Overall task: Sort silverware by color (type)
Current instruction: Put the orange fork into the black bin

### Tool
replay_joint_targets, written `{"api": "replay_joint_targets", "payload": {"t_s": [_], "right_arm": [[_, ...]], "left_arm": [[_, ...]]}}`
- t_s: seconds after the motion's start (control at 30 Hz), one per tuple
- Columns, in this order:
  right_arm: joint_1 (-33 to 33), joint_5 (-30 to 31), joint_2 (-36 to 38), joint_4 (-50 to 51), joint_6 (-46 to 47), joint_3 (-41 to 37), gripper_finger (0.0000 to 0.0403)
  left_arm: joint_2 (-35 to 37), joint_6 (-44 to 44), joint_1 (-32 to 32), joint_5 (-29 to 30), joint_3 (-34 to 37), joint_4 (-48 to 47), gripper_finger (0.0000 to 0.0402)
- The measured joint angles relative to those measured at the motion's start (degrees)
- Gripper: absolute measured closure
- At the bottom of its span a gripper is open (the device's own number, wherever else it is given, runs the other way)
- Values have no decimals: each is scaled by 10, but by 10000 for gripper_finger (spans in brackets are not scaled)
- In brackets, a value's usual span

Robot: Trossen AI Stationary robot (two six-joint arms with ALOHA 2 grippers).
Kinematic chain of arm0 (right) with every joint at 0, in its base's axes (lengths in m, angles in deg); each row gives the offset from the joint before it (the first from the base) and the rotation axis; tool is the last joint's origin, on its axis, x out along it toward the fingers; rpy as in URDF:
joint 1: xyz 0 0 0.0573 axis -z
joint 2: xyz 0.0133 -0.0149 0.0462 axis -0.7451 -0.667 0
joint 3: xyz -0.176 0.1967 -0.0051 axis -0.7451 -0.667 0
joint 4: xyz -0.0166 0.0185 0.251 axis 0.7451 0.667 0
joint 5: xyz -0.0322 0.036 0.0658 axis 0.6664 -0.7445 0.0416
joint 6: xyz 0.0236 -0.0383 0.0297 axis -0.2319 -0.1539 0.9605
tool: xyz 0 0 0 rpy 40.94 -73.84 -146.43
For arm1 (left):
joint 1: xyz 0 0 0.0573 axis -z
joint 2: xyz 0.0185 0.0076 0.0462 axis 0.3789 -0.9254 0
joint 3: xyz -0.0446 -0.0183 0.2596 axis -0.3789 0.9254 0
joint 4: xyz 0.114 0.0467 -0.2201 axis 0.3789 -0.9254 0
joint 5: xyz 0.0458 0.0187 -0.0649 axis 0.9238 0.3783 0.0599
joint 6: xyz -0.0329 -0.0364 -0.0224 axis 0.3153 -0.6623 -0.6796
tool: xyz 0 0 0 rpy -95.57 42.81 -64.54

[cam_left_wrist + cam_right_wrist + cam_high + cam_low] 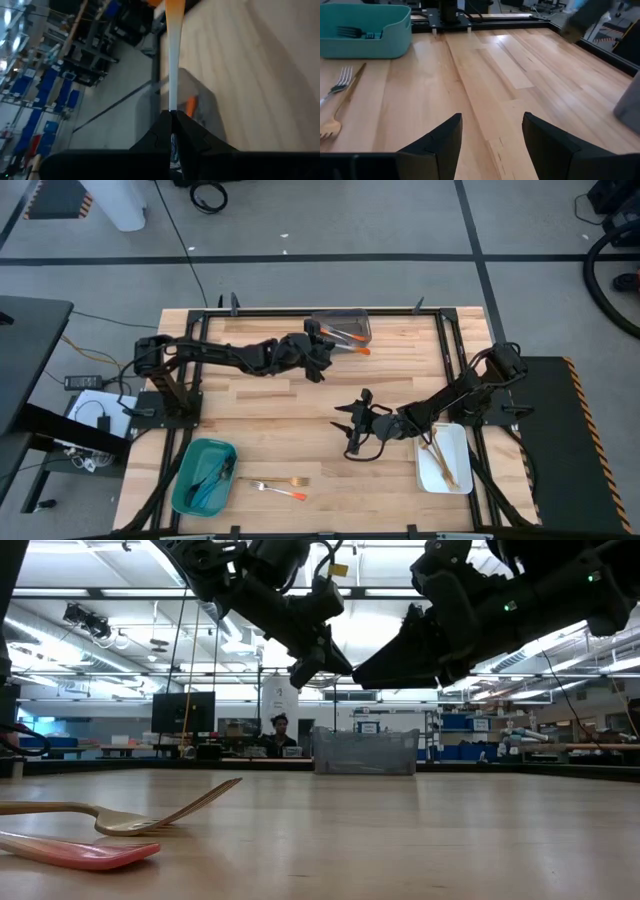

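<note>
Two tools: left tool (322,352) clenched on orange-handled silver-headed utensil (352,347) above clear grey bin (352,319); centre it before dropping; right tool (352,430) released, over wooden surface (270,420).

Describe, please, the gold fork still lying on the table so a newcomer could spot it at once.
Find the teal bin at the table's near left corner. Just to its right two pieces lie on the bare wood; the gold fork is the all-gold one, while the orange-handled fork beside it has a silver head.

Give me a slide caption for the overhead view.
Left end effector holds an orange-handled utensil at the grey bin; right end effector waits open mid-table.
</note>
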Motion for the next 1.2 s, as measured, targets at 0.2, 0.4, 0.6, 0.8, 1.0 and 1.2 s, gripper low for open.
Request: {"api": "replay_joint_targets", "payload": {"t_s": [0.2, 0.4, 0.6, 0.8, 1.0, 1.2], "right_arm": [[0, 16, 2, 1, -21, 0, 190], [10, 17, 6, 0, -22, 0, 190], [9, 17, 6, -4, -25, 0, 190], [9, 11, 6, -5, -26, 0, 190], [9, -1, 15, 28, -23, 0, 190], [9, 15, 73, 121, 13, 0, 190]], "left_arm": [[-3, 6, -22, -9, 0, 36, 385], [-7, -20, -55, -80, 0, 63, 385], [-39, -43, -77, -112, 0, 123, 385], [-70, -46, -81, -122, 0, 164, 385], [-78, -60, -96, -171, -40, 98, 385], [-77, -72, -115, -184, -82, 2, 385]]}}
